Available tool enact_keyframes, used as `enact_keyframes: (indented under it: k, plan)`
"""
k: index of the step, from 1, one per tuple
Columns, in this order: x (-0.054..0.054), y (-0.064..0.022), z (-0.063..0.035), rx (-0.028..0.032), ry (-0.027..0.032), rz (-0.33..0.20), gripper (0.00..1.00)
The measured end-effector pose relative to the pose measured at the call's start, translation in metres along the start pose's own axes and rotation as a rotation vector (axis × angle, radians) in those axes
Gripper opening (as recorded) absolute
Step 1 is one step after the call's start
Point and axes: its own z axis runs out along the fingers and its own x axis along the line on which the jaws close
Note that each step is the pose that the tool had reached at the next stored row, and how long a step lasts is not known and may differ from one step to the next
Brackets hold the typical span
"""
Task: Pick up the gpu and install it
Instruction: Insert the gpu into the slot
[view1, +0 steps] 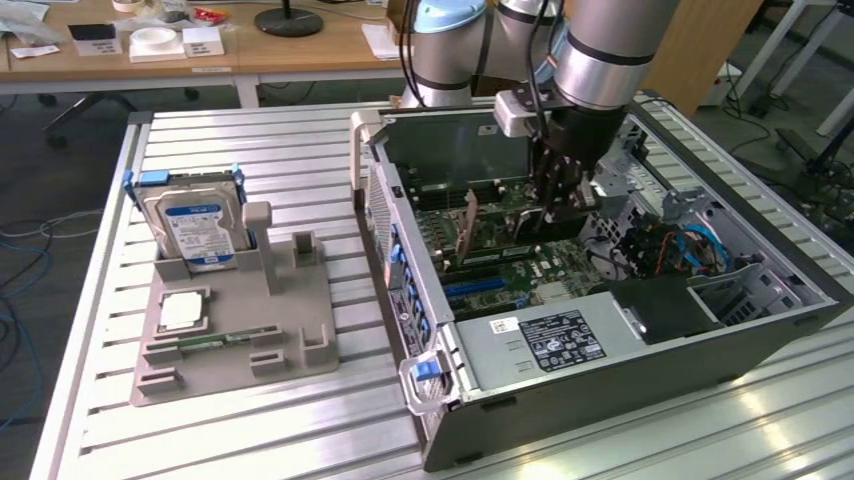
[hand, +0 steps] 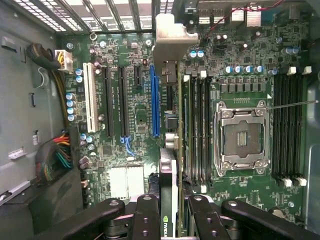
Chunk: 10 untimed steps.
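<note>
black fingers (hand: 147, 220) of the hand (hand: 172, 214) pinch the gpu (hand: 169, 170) from both sides. the card stands on its thin edge, down inside the open computer case (view1: 601, 390), right by the green board (hand: 240, 200) with long slots

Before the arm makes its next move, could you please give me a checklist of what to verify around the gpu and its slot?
1. Grip: gripper shut on the gpu, one finger on each face: ok.
2. Direction: silver end bracket toward the vented wall: ok.
3. Target: blue slot holds no card: ok.
4. Alignment: card edge over the blue slot: cannot tell; it appears beside it.
5. Seating: card pressed into a slot: cannot tell.
6. Surroundings: hard drive stands in the grey holder, outside the computer case: ok.
</note>
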Motion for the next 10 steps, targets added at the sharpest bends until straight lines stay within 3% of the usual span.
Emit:
enact_keyframes:
  k: [10]
  plan:
    - [0.0087,0.0049,-0.0003,0.0013,-0.0003,0.000,0.27]
